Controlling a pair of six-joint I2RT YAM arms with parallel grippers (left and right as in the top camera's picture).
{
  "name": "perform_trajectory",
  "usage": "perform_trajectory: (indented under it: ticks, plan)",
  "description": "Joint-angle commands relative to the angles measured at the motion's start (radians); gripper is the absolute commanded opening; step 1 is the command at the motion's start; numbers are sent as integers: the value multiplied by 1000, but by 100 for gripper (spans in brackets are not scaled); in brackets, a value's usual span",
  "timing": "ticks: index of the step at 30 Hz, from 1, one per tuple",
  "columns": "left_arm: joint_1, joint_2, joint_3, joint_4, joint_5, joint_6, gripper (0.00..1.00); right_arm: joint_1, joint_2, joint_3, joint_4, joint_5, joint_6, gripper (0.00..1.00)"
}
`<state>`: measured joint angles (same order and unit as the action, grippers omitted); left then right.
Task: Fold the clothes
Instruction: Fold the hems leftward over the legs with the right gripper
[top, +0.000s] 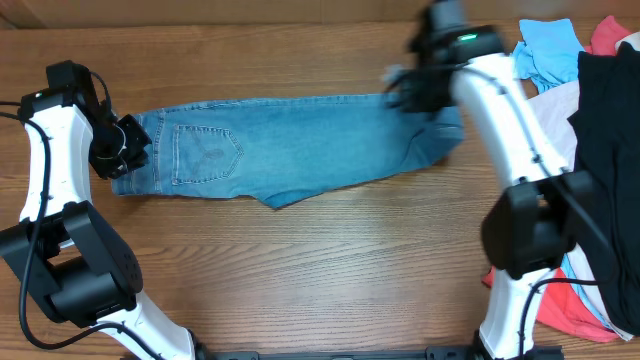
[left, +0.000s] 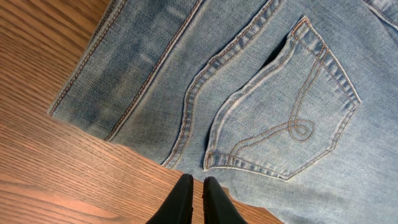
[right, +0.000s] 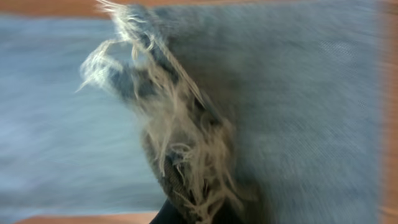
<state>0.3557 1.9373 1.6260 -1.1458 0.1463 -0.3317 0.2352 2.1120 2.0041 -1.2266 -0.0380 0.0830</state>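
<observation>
Jeans (top: 280, 150) lay stretched across the table (top: 300, 280), the right gripper (top: 408, 88) clamping their frayed leg end, the left gripper (left: 199, 190) pinched shut at the waistband's edge, near a stitched back pocket (left: 286, 106).

The jeans (top: 290, 140) were matt, faded denim of coarse twill, with raised tan stitching on the pocket (left: 286, 118). Their hem (right: 186, 155) at the right was frayed into loose pale threads. The desk (top: 330, 260) was smooth wood grain with a faint sheen. The arms (top: 500, 110) had glossy white plastic shells; the left gripper (left: 198, 182) was matt black. The heap (top: 600, 120) at far right was soft cloth.
</observation>
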Motion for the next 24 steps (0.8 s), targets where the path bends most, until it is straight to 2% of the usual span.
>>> perform_trajectory:
  ticks: [1, 4, 10, 24]
  plan:
    - [1, -15, 13, -6, 8, 21, 11, 161, -57, 14, 43, -11, 39, 4]
    - [1, -15, 13, -10, 9, 21, 11, 286, -33, 13, 109, -8, 105, 4]
    - [1, -15, 12, -21, 8, 22, 11, 395, 35, 13, 223, -8, 158, 4]
    - [1, -15, 12, -21, 8, 21, 11, 457, 152, 13, 317, -62, 184, 4]
